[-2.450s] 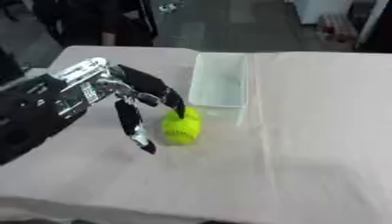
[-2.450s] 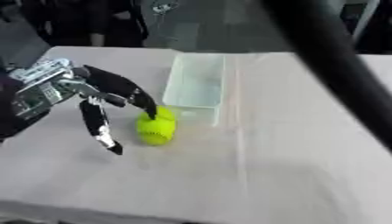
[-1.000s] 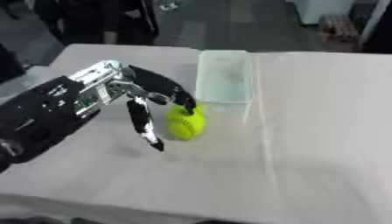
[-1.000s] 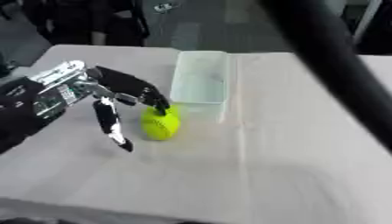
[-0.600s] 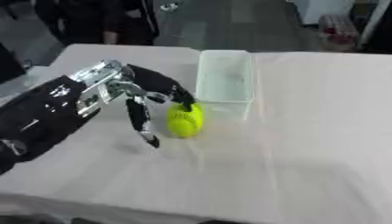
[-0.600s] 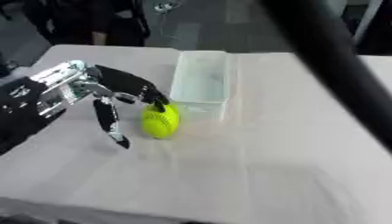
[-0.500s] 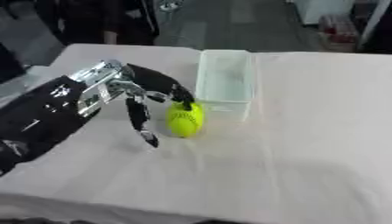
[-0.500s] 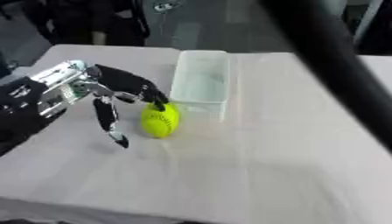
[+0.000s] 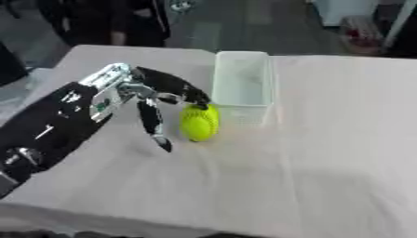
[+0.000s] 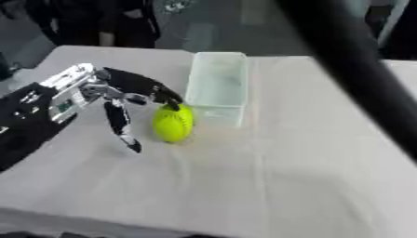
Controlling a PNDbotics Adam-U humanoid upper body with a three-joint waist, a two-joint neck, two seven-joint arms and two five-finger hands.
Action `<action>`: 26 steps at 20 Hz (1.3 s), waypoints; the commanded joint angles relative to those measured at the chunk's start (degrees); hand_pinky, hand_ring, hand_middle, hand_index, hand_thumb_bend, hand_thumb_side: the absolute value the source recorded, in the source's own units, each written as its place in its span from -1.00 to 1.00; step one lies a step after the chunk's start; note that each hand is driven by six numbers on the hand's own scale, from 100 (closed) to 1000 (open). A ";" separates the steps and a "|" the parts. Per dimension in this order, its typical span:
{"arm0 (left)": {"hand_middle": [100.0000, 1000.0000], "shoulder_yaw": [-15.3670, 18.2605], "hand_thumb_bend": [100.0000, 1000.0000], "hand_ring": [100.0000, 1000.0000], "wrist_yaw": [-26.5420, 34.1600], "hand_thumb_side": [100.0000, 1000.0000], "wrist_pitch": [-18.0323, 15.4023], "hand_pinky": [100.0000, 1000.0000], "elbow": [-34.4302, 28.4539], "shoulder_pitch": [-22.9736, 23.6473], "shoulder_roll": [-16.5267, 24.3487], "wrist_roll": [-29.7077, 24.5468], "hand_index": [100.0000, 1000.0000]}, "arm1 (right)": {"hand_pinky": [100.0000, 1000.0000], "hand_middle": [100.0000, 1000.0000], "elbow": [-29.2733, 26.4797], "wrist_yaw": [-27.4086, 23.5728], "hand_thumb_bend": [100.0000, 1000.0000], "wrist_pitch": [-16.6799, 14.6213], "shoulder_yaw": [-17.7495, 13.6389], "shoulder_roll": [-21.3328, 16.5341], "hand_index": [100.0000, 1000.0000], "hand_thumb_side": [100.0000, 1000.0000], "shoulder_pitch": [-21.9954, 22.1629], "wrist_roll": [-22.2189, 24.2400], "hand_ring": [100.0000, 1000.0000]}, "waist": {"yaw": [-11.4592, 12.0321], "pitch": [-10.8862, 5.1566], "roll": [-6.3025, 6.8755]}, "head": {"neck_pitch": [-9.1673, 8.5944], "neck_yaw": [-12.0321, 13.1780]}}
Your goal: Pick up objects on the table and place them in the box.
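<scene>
While my left arm reaches in from the left edge across the worktop, my left hand sits spread over the pale cloth with its fingers stretched out toward a yellow-green ball. The upper fingers reach to the top of the ball and their tips touch it there, at the side facing me. My thumb hangs down apart from them, pointing at the cloth just left of the ball, with a gap between its tip and the ball's surface. So the hand is released and splayed, touching the ball at the top without closing round it; nothing is pinched or wrapped.

The ball rests on the worktop, its lower side on the cloth. It looks like a tennis ball or a softball by its colour, and I can make out a stitched seam.

Just right of and behind the ball stands the box, a clear plastic tub, long and narrow, running away from me toward the far edge of the worktop. Its near end wall is right beside the ball; whether they touch I cannot tell. The inside of the box shows no contents that I can see.

Right of the box the cloth runs on bare. In the right eye view, a dark blurred bar crosses the upper right corner slantwise, close to the camera.
</scene>
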 commanded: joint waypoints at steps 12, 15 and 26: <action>0.98 2.89 0.19 0.94 -9.76 -0.31 -16.17 1.00 6.15 -2.39 -3.87 -2.65 0.94 | -0.81 -0.01 -0.77 -0.74 -1.00 0.10 -0.67 -1.12 0.56 1.00 -1.18 0.41 -0.16 | -0.30 -0.18 -0.36 | -0.35 1.18; 0.98 2.89 0.20 0.94 -13.55 -0.31 -15.50 1.00 7.56 -2.30 -4.88 1.48 0.94 | -0.81 -0.01 -0.77 -1.10 -1.00 0.23 -0.72 -1.19 0.56 1.00 -1.48 0.48 -0.16 | -0.52 -0.14 -0.34 | -0.49 1.34; 0.89 4.44 0.15 0.73 -22.04 -0.38 -16.17 0.70 15.09 -2.62 -9.64 10.49 0.90 | -0.80 -0.01 -0.77 -2.60 -1.00 0.86 -0.93 -1.27 0.56 1.00 -2.61 0.60 -0.16 | -1.37 0.06 -0.48 | -1.65 2.86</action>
